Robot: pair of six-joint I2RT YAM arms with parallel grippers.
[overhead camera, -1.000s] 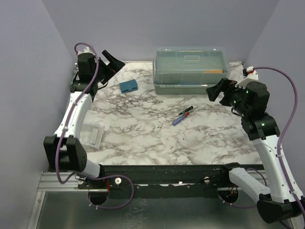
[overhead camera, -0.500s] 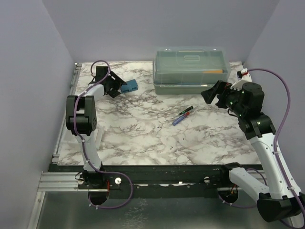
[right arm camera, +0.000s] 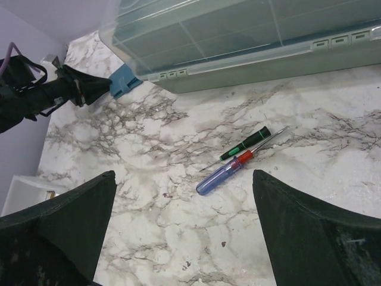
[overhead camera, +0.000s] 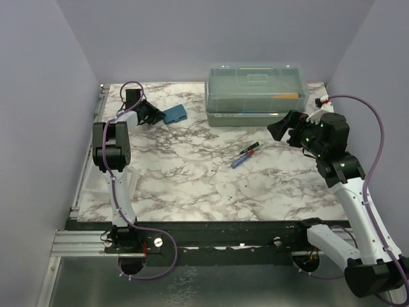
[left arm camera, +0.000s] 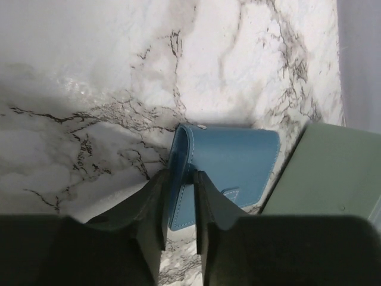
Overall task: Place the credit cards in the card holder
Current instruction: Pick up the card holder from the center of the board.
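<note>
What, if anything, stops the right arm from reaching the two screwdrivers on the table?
Probably nothing, so yes. The blue-handled screwdriver and the green-handled screwdriver lie on bare marble in front of the right arm, jaws wide open; the lidded box sits beyond them.

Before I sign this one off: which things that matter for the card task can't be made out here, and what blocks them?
- Credit cards: none can be made out. In the top view the left arm hides the table beneath it. In the right wrist view the white tray is cut off by the picture's edge and the right gripper.
- Card holder: its inside is hidden in the left wrist view, and the left gripper covers its near edge.
- Lidded box: the cloudy lid blurs its contents.
</note>
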